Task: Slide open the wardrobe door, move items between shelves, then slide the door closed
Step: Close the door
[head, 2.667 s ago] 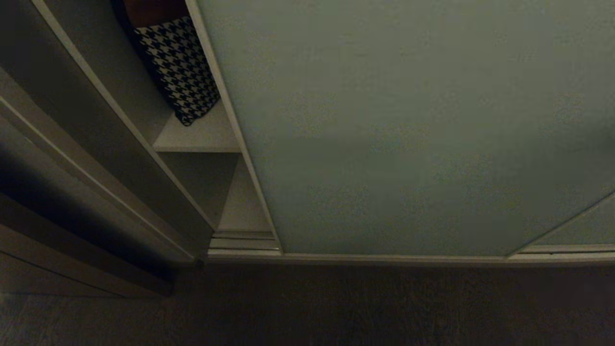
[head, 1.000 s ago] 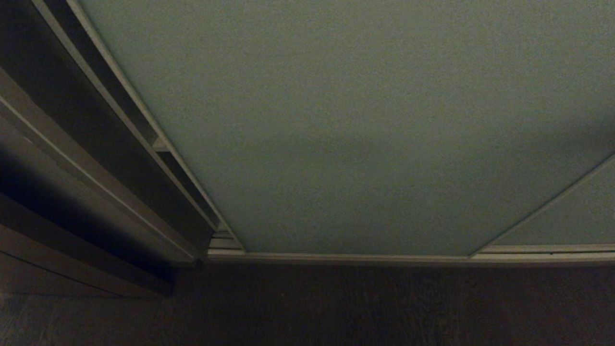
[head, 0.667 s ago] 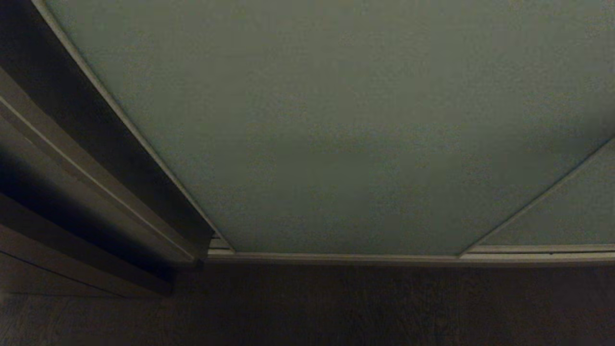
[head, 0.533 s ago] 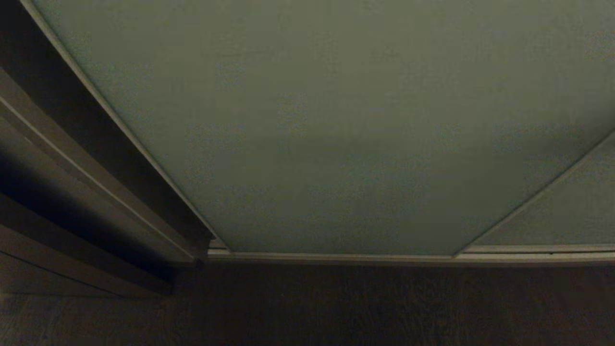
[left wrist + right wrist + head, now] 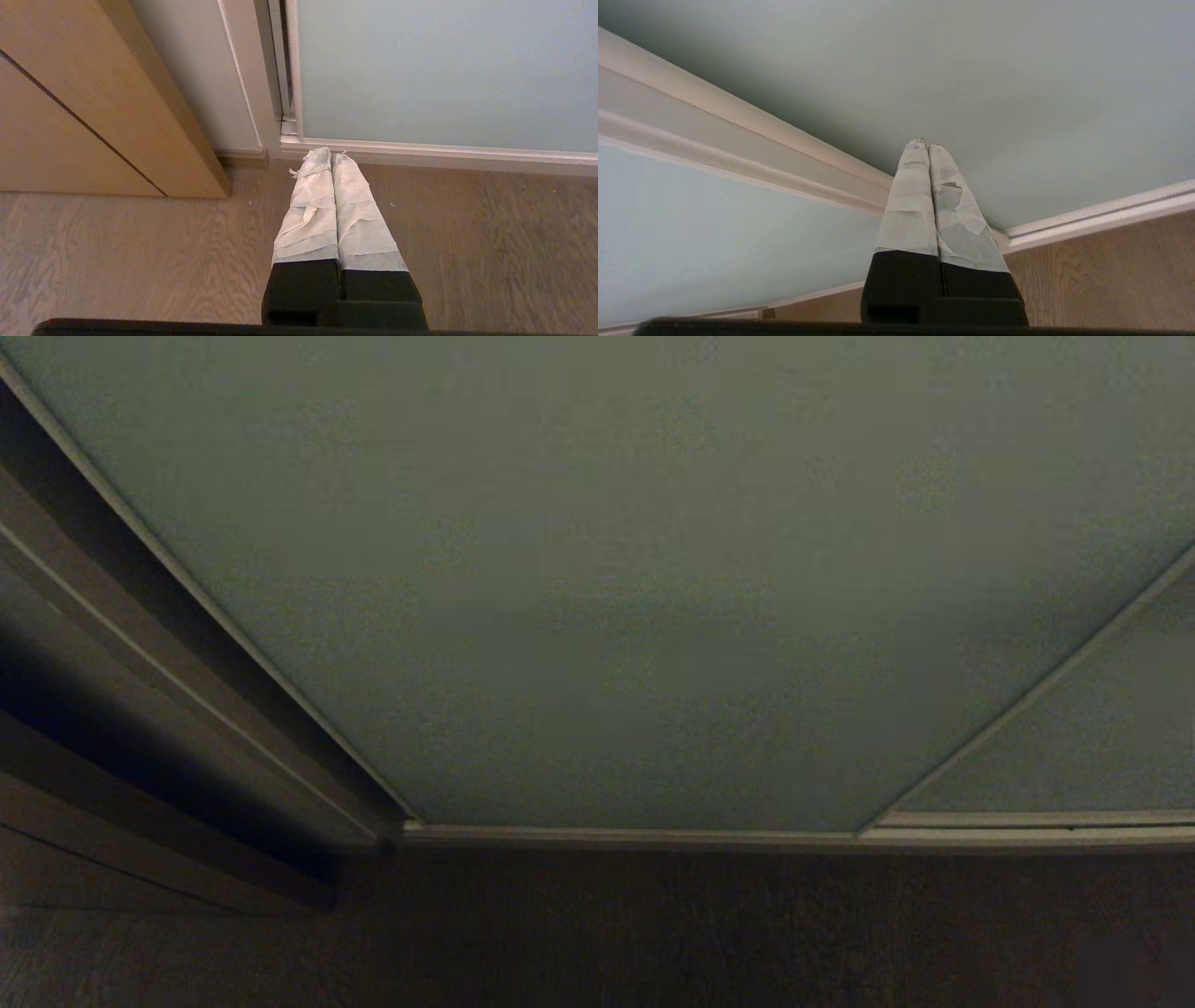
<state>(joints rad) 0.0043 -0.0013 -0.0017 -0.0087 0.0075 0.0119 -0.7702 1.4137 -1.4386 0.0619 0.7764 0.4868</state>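
Note:
The sliding wardrobe door [image 5: 607, 569], a pale grey-green panel with a thin silvery edge, fills most of the head view, and its left edge is just short of the wardrobe side. The items and the shelves are hidden behind it. My right gripper [image 5: 927, 142] is shut with nothing in it, its taped tips right at the door's face [image 5: 994, 70] near the lower corner. My left gripper [image 5: 331, 153] is shut and empty. It hangs low over the floor, pointing at the bottom rail below the door [image 5: 444, 70]. Neither arm shows in the head view.
A second grey-green panel [image 5: 1074, 747] overlaps at the right. The dark wooden frame [image 5: 140, 709] stands at the left, seen as a light wood panel [image 5: 93, 116] in the left wrist view. The silvery bottom rail [image 5: 747, 837] borders the wood floor [image 5: 653, 933].
The door has slid left across the opening, covering the houndstooth cushion and the shelves. A narrow gap at the left side is still open.

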